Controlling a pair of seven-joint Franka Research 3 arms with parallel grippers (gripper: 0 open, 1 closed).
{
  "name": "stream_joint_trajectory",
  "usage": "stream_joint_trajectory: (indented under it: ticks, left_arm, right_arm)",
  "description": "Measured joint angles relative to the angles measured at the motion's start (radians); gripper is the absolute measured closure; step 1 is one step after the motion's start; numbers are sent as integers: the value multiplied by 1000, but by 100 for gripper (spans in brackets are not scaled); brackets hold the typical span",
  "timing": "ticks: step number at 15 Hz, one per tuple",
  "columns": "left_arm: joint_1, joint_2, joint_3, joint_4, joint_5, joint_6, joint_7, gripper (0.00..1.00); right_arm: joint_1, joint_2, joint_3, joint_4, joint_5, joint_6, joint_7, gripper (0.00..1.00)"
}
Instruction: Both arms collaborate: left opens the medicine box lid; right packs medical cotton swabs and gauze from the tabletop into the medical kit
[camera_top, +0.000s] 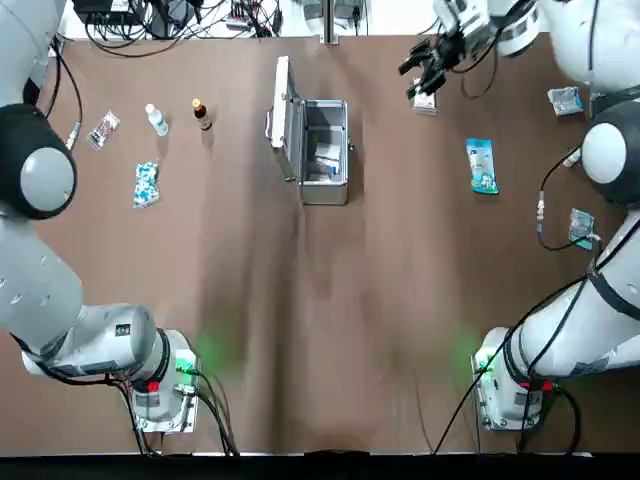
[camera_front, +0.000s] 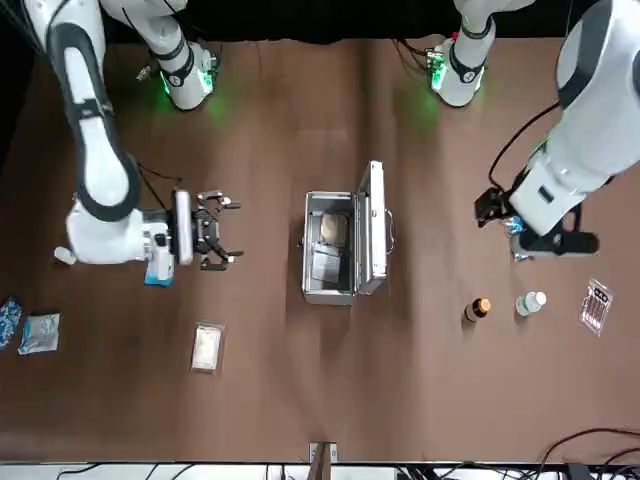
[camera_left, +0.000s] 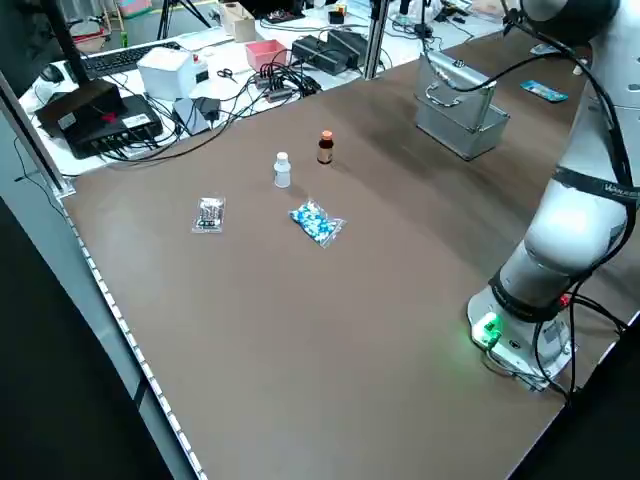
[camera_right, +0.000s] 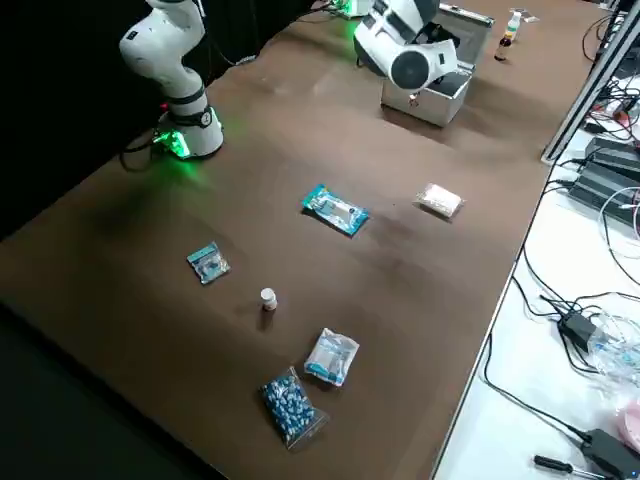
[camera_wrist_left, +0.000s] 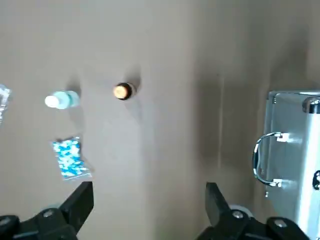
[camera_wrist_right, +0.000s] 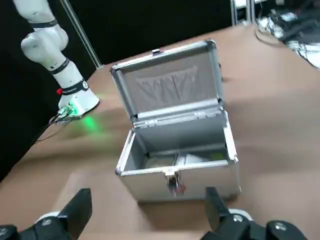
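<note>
The brown tabletop (camera_top: 330, 320) fills the overhead view, with the left arm (camera_top: 40, 290) down the left edge and the right arm (camera_top: 600, 310) down the right edge. The medical kit (camera_top: 325, 192) sits upper centre of that view. It is open, and its medicine box lid (camera_top: 283, 110) stands upright along the case's left side, with pale packets lying inside.

The teal medical cotton swabs (camera_top: 482, 165) lie flat on the table right of centre, well apart from the case. The white gauze (camera_front: 207, 348) lies flat at the lower left of the front view, also outside the case.

The right gripper (camera_top: 428, 68) hangs at the upper right of the overhead view with its fingers spread and nothing in them. The left gripper (camera_wrist_left: 148, 192) is above bare table at mid-right of the front view, fingers likewise apart and empty, well clear of the lid.
</note>
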Motion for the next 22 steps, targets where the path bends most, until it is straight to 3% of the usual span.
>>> stream_joint_trajectory:
  ticks: [5, 10, 15, 22]
  left_arm:
    - [-154, -71, 234, -2, 0, -12, 82, 1]
    - [-203, -90, 358, -5, -58, -13, 141, 0]
    - [-198, -97, 379, -10, -72, -64, 155, 0]
    - [-196, -97, 379, -22, -76, -73, 140, 0]
  right_arm:
    - [-73, -84, -1, 123, -185, -61, 271, 0]
    - [-118, -160, -1, 252, -379, -159, 521, 0]
    - [-122, -182, -1, 320, -624, -237, 975, 0]
    - [-166, -187, -2, 324, -793, -293, 1470, 0]
